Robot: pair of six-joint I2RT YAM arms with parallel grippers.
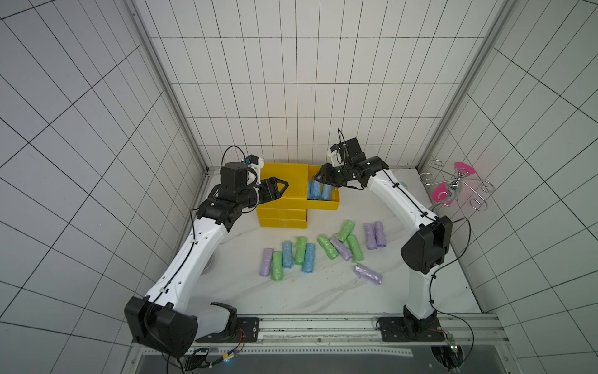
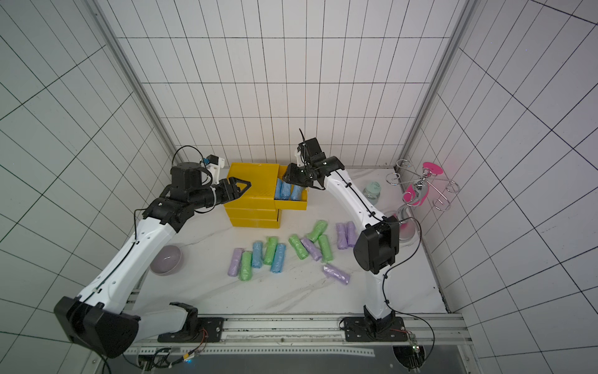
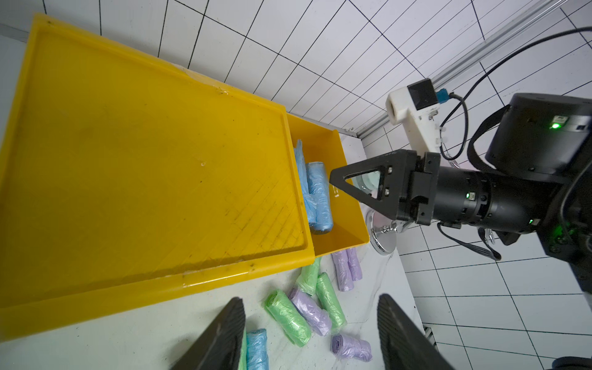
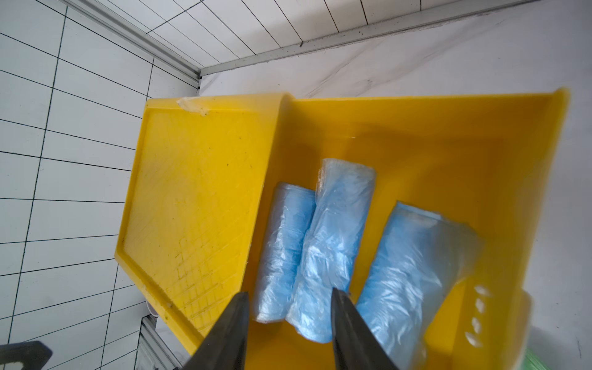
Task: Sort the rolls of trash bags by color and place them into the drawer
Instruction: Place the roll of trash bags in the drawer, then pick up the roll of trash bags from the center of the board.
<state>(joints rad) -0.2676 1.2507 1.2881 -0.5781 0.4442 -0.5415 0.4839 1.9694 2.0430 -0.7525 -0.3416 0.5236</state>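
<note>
The yellow drawer (image 1: 323,205) (image 4: 528,192) stands pulled out to the right of its yellow cabinet (image 1: 283,213). Three light blue rolls (image 1: 318,191) (image 4: 333,237) (image 3: 317,198) lie side by side in it. My right gripper (image 1: 318,178) (image 4: 288,291) hangs just above their near ends, open, gripping nothing. My left gripper (image 1: 280,191) (image 3: 310,298) hovers over the cabinet's flat top, open and empty. On the table in front lie several loose rolls: blue (image 1: 308,258), green (image 1: 327,247) and purple (image 1: 369,273).
A lavender bowl (image 2: 166,259) sits by the left arm. A pale mint jar (image 2: 371,191) stands behind the right arm. A pink stand with chrome wire hooks (image 1: 453,186) fills the back right corner. Tiled walls close in the back and both sides.
</note>
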